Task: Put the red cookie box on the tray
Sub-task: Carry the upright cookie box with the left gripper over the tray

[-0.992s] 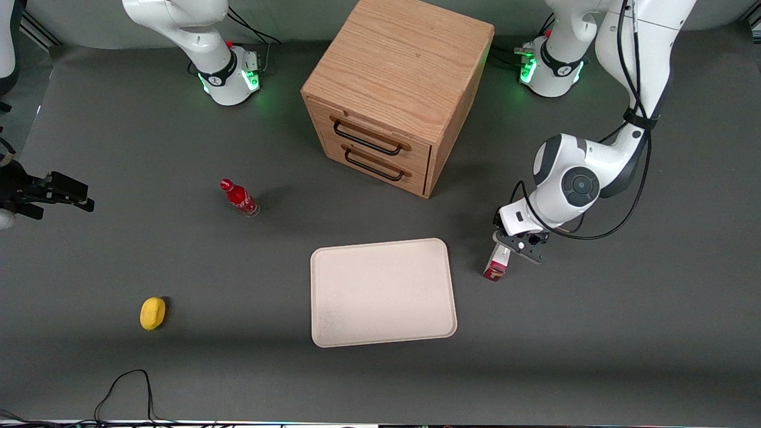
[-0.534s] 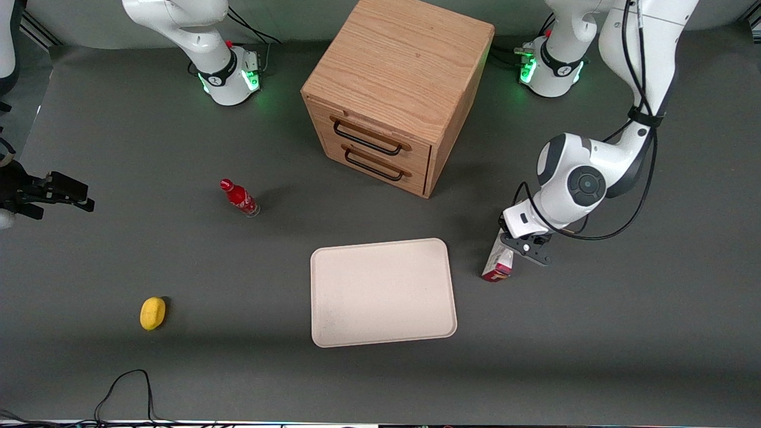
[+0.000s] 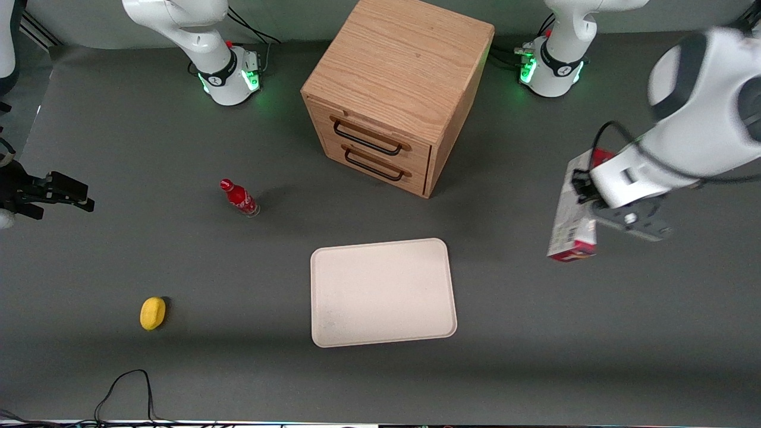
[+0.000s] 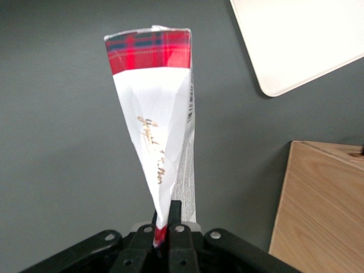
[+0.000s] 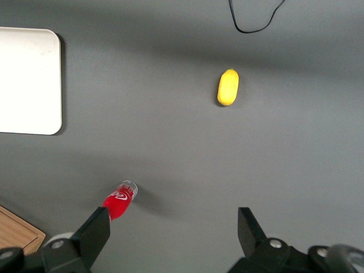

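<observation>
Red cookie box (image 3: 572,221), clamped in my jaws, now hangs lifted off the desk (image 3: 178,267), ready to carry to the tray (image 3: 383,291).

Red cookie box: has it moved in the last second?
Yes. The gripper, shut on the red cookie box, lifted it away from the tray, toward the working arm's end.

This looks like a robot lab, not a home. Two white robot arm bases (image 3: 229,74) with green lights are fixed to a big table (image 3: 119,356) covered in plain dark gray mat. Black cables (image 3: 128,386) run along the lower left of the front view. A small wooden drawer box (image 3: 398,89) stands alone in the upper middle, like a test prop.
</observation>
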`<state>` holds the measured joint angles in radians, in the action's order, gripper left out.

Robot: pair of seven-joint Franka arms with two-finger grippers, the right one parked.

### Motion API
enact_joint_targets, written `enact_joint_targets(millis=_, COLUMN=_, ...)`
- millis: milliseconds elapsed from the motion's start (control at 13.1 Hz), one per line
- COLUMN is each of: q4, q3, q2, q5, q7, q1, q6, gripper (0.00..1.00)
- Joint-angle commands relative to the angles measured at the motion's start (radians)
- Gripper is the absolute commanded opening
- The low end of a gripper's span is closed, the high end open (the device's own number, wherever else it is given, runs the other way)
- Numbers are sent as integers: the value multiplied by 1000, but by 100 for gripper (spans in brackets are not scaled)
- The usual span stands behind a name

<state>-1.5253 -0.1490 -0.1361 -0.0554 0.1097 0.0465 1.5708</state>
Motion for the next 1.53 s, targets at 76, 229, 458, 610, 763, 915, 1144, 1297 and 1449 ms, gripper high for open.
enact_joint_targets(millis=76, q4=160, q3=17, q2=-48, q5=12, q7=-155, q1=1, q6=-100, gripper=0)
enact_joint_targets(millis=229, q4=181, q3=8, q2=-57, q5=9, q7=-238, q1=16, q6=-100, gripper=0)
enact_joint_targets(millis=458, q4=304, q3=-1, q2=-190, q5=6, q7=-448, q1=111, q6=-77, gripper=0)
enact_joint_targets(millis=610, q4=428, q3=0, q2=-330, q5=19, q7=-566, q1=197, q6=-60, gripper=0)
enact_joint_targets(millis=763, q4=459, q3=0, q2=-433, q5=38, q7=-625, q1=278, q6=48, gripper=0)
enact_joint_targets(millis=915, q4=459, q3=2, q2=-517, q5=63, q7=-654, q1=340, q6=157, gripper=0)
enact_joint_targets(millis=1144, q4=453, q3=5, q2=-608, q5=94, q7=-694, q1=380, q6=285, gripper=0)
enact_joint_targets(millis=1297, q4=450, q3=6, q2=-684, q5=121, q7=-703, q1=394, q6=371, gripper=0)
enact_joint_targets(millis=1449, q4=448, q3=8, q2=-738, q5=153, q7=-783, q1=415, q6=431, gripper=0)
